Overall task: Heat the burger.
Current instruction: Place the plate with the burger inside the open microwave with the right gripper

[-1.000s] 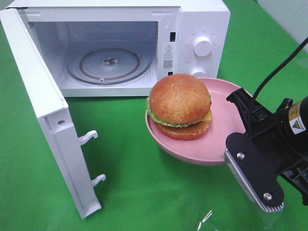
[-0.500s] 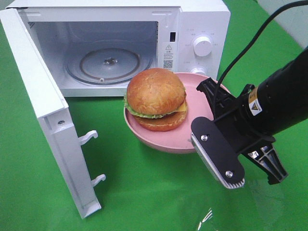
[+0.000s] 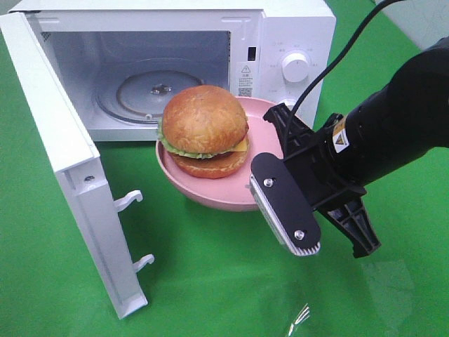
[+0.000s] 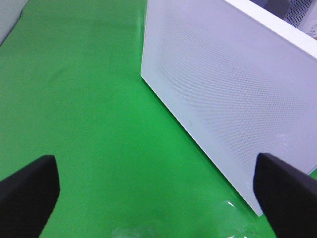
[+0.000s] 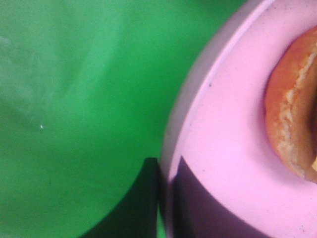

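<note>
The burger [image 3: 203, 130], a golden-brown bun with lettuce and cheese, rests on a round pink plate [image 3: 203, 198]. My right gripper [image 3: 261, 172] is shut on the plate's right rim and holds it just in front of the open microwave [image 3: 295, 28]. In the right wrist view the plate's rim [image 5: 218, 148] sits between the dark fingers [image 5: 146, 198], with the burger [image 5: 292, 124] at the edge. My left gripper [image 4: 153, 198] is open with nothing between its fingers [image 4: 29, 193], beside the outer face of the microwave door [image 4: 233, 99].
The microwave door [image 3: 63, 161] stands swung open at the left, its latches pointing right. A glass turntable [image 3: 151, 91] lies inside the cavity. Green cloth [image 3: 210, 281] covers the table. The control knobs [image 3: 295, 67] are on the microwave's right panel.
My right gripper has carried the plate with the burger to the left and closer to the microwave opening. The left gripper stays open.
</note>
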